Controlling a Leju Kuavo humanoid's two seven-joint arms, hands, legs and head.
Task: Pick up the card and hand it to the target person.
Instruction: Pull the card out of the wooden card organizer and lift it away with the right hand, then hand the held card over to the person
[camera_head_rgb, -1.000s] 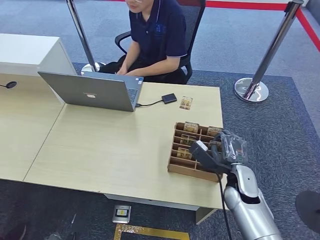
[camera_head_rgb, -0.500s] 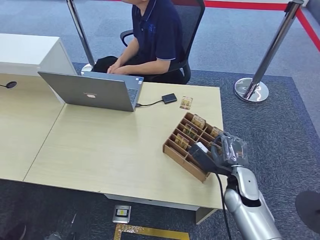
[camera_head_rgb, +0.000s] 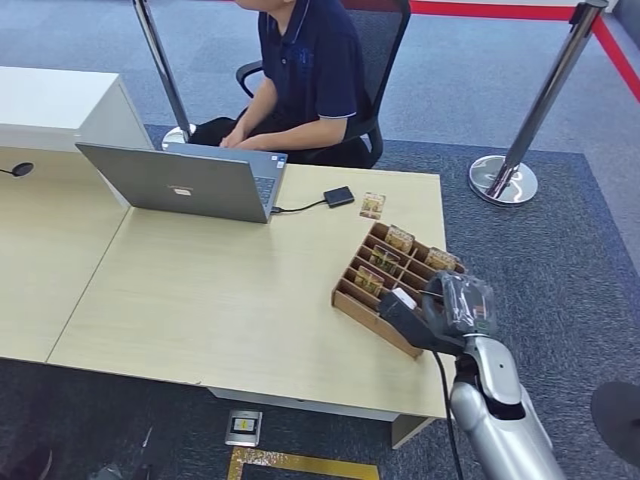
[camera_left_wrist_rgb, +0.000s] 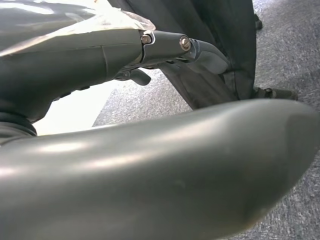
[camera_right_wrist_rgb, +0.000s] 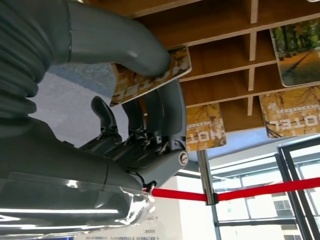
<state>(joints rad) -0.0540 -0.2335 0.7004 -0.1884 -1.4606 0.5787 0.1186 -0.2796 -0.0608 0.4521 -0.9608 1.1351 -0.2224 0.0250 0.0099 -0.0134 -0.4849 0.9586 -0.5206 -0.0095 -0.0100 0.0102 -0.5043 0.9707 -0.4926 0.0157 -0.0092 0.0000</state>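
Note:
A wooden card tray (camera_head_rgb: 367, 316) lies skewed near the table's right edge, with picture cards (camera_head_rgb: 399, 239) standing in its slots. My right hand (camera_head_rgb: 424, 314) reaches into the tray's near corner. In the right wrist view that hand (camera_right_wrist_rgb: 151, 120) pinches one autumn-coloured card (camera_right_wrist_rgb: 151, 75) between the thumb (camera_right_wrist_rgb: 120, 40) and the dark fingers, right beside the tray's dividers (camera_right_wrist_rgb: 226, 55). A loose card (camera_head_rgb: 372, 205) lies flat on the table beyond the tray. The seated person (camera_head_rgb: 313, 70) in a dark shirt is behind the table. My left hand (camera_left_wrist_rgb: 158, 165) hangs over the carpet, holding nothing.
An open laptop (camera_head_rgb: 181, 180) and a small black box (camera_head_rgb: 338, 196) on a cable sit at the table's (camera_head_rgb: 211, 300) far side. Two stanchion posts (camera_head_rgb: 502, 180) (camera_head_rgb: 177, 135) stand on the carpet behind. The tray's far corner slightly overhangs the table's right edge.
The tray has swung from square to diagonal on the table while my right hand stayed at its near corner. The person still sits at the laptop.

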